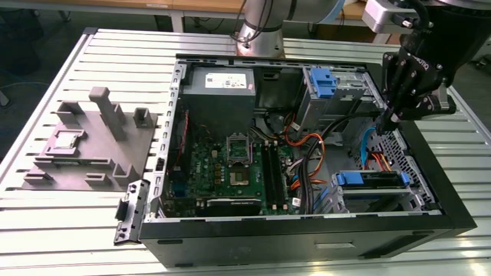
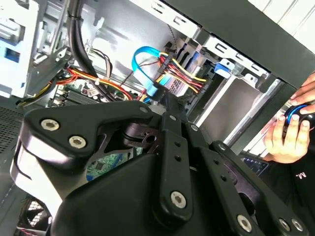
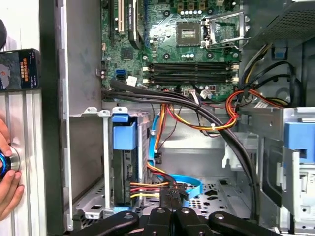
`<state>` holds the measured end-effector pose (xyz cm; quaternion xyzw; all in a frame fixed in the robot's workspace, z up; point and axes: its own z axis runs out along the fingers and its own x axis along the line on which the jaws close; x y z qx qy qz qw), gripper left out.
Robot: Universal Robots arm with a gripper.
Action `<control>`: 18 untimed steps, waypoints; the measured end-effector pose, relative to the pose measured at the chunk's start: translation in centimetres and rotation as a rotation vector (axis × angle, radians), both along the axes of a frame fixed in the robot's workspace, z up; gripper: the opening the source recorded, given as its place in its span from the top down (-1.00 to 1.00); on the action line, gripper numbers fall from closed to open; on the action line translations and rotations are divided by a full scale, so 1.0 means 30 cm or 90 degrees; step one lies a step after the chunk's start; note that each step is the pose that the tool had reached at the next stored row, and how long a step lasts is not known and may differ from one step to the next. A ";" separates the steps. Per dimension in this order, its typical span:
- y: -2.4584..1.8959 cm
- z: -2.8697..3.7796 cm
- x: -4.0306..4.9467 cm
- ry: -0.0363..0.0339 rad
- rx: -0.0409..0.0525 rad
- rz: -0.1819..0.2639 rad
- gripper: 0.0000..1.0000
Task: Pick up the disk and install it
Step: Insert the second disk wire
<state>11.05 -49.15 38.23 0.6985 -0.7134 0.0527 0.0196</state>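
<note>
One gripper above computer case; empty.

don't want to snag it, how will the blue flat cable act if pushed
Probably floppy: the blue cable hangs in a loose loop, so it should bend aside. One end seems plugged in, so it would likely tug back, not slide free.

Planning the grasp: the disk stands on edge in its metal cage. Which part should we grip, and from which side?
Probably the blue end piece of the disk, coming in through the open side of the case. The cage walls flank the disk's broad faces, and cables appear to plug into its other end. That leaves the blue piece as the only part that looks free to pinch.
</note>
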 end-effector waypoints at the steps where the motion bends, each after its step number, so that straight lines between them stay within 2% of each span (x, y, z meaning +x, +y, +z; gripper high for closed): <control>1: 0.006 0.000 0.000 0.0008 0.0000 0.000 0.80; 5: 0.038 0.000 0.003 0.0038 -0.0021 0.000 0.80; 7: 0.049 -0.002 0.005 0.0052 -0.0062 0.000 0.80; 11: 0.059 -0.010 0.006 0.0053 -0.0240 0.000 0.80; 13: 0.063 -0.016 0.007 0.0053 -0.0299 0.000 0.78; 15: 0.066 -0.020 0.008 0.0053 -0.0309 0.000 0.78; 16: 0.066 -0.021 0.008 0.0053 -0.0311 0.000 0.65; 18: 0.067 -0.023 0.009 0.0054 -0.0326 0.000 0.65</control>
